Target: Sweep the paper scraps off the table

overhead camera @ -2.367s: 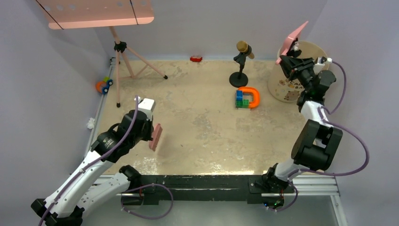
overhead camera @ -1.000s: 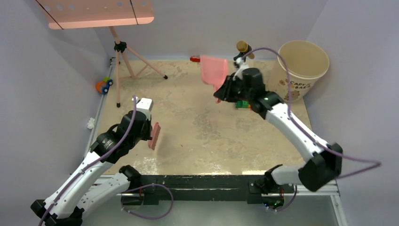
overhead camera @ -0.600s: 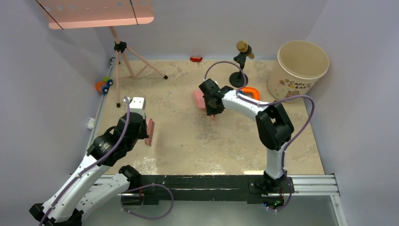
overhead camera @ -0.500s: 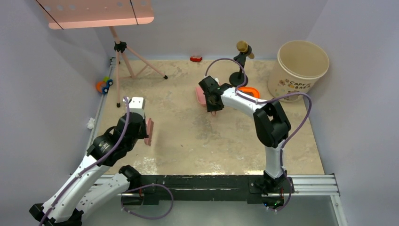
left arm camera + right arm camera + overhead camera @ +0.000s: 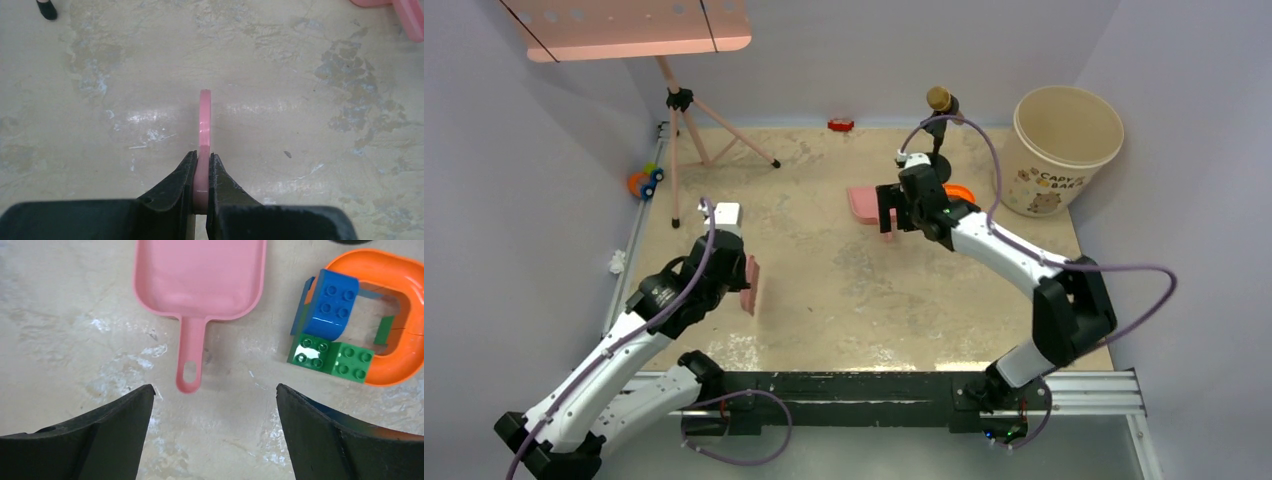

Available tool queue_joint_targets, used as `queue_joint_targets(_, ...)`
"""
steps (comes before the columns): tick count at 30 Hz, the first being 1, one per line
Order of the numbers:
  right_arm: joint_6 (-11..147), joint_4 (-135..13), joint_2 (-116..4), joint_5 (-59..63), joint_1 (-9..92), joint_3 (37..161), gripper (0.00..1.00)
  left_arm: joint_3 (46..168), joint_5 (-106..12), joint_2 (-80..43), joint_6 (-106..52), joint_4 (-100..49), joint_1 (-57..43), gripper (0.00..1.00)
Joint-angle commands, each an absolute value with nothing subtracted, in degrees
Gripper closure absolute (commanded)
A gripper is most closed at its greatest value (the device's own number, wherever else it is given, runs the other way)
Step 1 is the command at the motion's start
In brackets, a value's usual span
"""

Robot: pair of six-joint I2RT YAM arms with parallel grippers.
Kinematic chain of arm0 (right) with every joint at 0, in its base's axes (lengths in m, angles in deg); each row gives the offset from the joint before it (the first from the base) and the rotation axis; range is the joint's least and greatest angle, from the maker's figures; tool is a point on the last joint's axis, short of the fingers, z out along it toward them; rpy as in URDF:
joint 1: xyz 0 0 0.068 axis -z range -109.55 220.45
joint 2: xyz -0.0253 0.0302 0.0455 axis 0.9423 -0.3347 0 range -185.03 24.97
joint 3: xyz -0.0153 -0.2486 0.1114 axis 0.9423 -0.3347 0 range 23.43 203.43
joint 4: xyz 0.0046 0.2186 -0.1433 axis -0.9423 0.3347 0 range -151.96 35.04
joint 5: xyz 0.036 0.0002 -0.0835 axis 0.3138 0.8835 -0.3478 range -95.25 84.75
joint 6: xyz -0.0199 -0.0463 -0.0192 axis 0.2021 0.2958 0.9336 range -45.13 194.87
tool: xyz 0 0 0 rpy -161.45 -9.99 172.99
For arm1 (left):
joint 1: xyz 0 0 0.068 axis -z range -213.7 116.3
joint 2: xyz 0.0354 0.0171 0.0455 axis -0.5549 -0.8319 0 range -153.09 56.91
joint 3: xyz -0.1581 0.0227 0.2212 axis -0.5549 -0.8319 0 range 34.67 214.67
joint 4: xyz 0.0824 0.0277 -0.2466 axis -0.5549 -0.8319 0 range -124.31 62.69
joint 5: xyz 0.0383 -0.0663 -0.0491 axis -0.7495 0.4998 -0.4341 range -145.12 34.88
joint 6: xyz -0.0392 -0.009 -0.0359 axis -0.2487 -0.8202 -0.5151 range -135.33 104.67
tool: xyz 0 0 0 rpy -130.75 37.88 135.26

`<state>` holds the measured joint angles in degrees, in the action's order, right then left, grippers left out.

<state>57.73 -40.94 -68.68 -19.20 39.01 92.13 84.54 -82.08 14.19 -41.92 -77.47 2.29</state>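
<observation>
No paper scraps show on the table (image 5: 844,290) in any view. My left gripper (image 5: 201,157) is shut on the thin handle of a pink brush (image 5: 205,115), which hangs edge-on just above the table's left part (image 5: 750,285). A pink dustpan (image 5: 200,275) lies flat on the table near the middle back (image 5: 862,203), its handle pointing toward my right gripper (image 5: 215,390). That gripper stands wide open just behind the handle's end and touches nothing (image 5: 892,210).
Right of the dustpan sit a blue-green block stack (image 5: 330,335) and an orange ring (image 5: 400,300). A microphone stand (image 5: 936,140), cream bucket (image 5: 1064,150), red toy car (image 5: 841,125), pink tripod (image 5: 686,130) and a coloured toy (image 5: 644,182) line the back and left.
My right arm swung the dustpan from over the bucket to the table's middle, set it down flat, then let go and opened wide. My left arm with the brush shifted only slightly.
</observation>
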Motion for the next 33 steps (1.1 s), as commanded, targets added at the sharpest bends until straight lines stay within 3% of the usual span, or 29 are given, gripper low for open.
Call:
queue_joint_targets(1, 60.3, -57.5, -55.7, -20.4, 38.5, 80.9, 0.04, 88.4, -77.1, 12.0, -50.3, -69.8, 2.1, 1.0)
queue_joint_targets(11, 58.5, -75.1, -41.9, -23.8, 38.5, 62.4, 0.01, 94.2, -73.8, -5.3, -60.8, -50.0, 1.8, 1.0)
queue_joint_targets(22, 57.7, -77.4, -39.1, -28.4, 38.5, 59.4, 0.01, 117.5, -74.6, -29.3, -62.0, -41.2, 0.2, 1.0)
queue_joint_targets(33, 58.2, -78.7, -37.8, -29.0, 38.5, 58.4, 0.01, 119.1, -58.3, -45.9, -77.3, -21.3, -5.6, 1.0)
